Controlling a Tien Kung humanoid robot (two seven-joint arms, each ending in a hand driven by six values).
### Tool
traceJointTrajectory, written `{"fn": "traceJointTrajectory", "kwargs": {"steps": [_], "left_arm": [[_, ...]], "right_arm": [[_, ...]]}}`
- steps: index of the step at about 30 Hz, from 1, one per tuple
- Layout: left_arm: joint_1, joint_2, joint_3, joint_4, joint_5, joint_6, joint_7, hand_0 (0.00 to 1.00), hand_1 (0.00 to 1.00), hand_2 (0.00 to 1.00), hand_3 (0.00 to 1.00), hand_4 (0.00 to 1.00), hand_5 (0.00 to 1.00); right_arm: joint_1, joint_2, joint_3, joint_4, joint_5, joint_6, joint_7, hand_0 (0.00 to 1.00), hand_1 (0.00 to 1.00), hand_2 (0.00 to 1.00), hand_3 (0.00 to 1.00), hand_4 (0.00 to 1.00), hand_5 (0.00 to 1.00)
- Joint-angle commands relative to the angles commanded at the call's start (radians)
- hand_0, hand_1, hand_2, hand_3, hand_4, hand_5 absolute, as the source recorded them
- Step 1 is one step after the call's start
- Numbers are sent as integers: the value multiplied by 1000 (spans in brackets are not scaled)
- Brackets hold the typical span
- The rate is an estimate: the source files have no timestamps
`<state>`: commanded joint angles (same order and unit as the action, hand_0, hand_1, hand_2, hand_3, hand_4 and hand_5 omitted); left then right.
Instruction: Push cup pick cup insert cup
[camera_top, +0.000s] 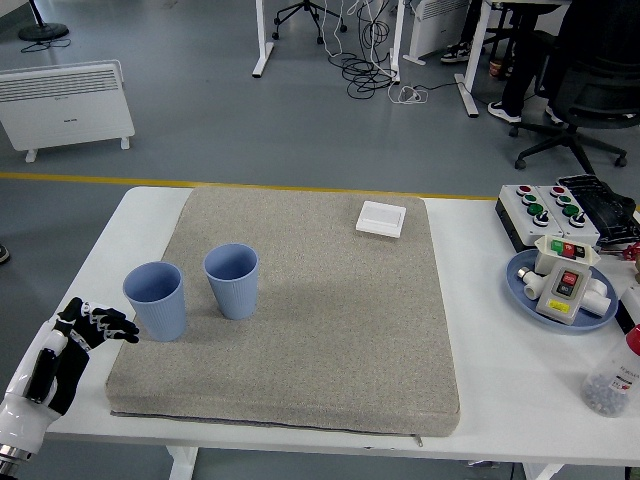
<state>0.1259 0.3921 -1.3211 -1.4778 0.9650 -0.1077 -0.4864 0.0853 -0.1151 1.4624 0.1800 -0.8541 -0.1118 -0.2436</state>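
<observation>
Two blue cups stand upright on a grey mat, the robot's left hand waiting beside them.

At the near left, the left hand (75, 335) hovers with fingers loosely spread, holding nothing, fingertips just short of the left cup (156, 300). Both it and the right cup (232, 281) are ribbed, tapered, mouths up, a small gap apart, on the mat's (340, 330) coarse woven fabric. Farther right lie a small white square lid (381, 218) and a blue plate (530, 300) of switch boxes.
</observation>
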Motion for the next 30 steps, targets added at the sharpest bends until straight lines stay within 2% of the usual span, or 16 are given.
{"fn": "traceJointTrajectory", "kwargs": {"steps": [3,4,9,10,13,21,22,30], "left_arm": [[-15,-2,10,19,12,-5,19,462,531,497,471,633,998],[-26,-3,17,30,14,-7,27,510,564,523,480,633,998],[-58,-9,32,72,21,-7,43,510,564,523,480,633,998],[-71,-7,43,88,29,-7,45,554,583,537,484,633,998],[-99,-2,70,126,36,-8,47,554,583,537,484,633,998],[-163,3,116,212,6,-13,50,575,589,538,485,637,998],[-169,4,123,219,6,-14,50,609,595,539,486,638,998],[-214,10,158,277,-21,-26,60,617,597,539,486,638,998]], "right_arm": [[1,0,-2,0,5,-1,1,751,615,595,584,113,606],[1,0,-2,0,6,-1,1,751,615,595,584,113,605],[1,0,-4,0,9,-1,1,751,615,595,584,113,605],[1,0,-5,0,10,-1,1,751,615,595,584,112,605],[2,0,-5,0,6,0,0,751,615,595,584,112,605],[0,2,-8,0,11,-1,-1,751,615,595,584,112,604],[0,3,-8,0,11,-1,-1,751,615,595,584,111,606],[2,4,-10,0,15,-2,0,751,615,595,583,110,604]]}}
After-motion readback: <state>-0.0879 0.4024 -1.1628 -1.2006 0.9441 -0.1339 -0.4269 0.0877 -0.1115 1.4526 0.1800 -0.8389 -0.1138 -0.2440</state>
